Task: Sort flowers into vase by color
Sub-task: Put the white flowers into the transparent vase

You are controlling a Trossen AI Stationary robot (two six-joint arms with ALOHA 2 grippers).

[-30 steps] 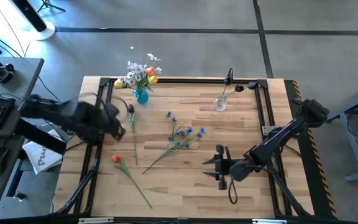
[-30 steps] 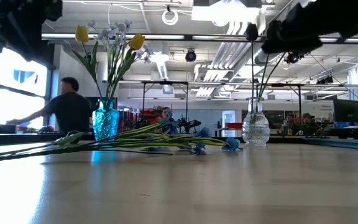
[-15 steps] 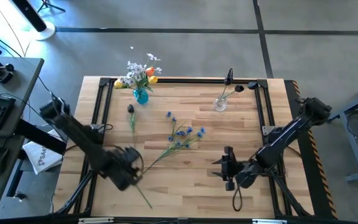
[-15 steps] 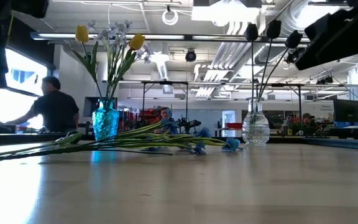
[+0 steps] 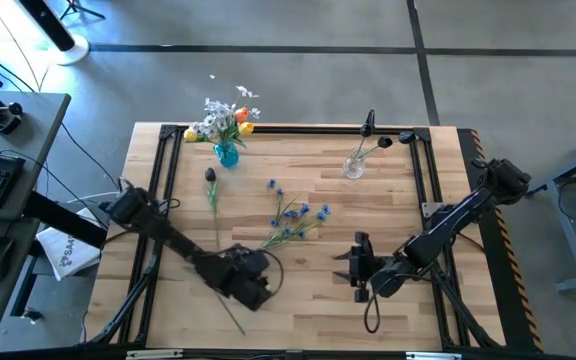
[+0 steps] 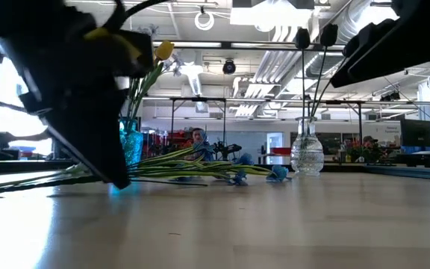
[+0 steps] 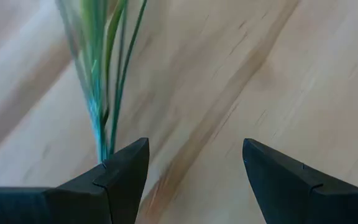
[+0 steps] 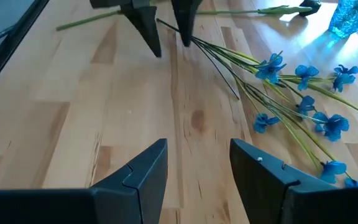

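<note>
The left gripper (image 5: 251,284), fingers spread and empty, hovers just off the stem ends of the thin green-stemmed blue-clustered flowers (image 5: 293,222). Their stems run lengthwise away from it. The right gripper (image 5: 352,268), also spread and empty, waits farther off.

Blue flowers (image 8: 303,99) on green stems, a turquoise vase (image 5: 227,154), pale striped wood table (image 5: 318,295), dark pincers.

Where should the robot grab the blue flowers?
Best on the bare green stems, low down, away from the heads. The blue flowers lie flat on the table, stem ends pointing toward the open left gripper, so coming from above there looks easiest.
</note>
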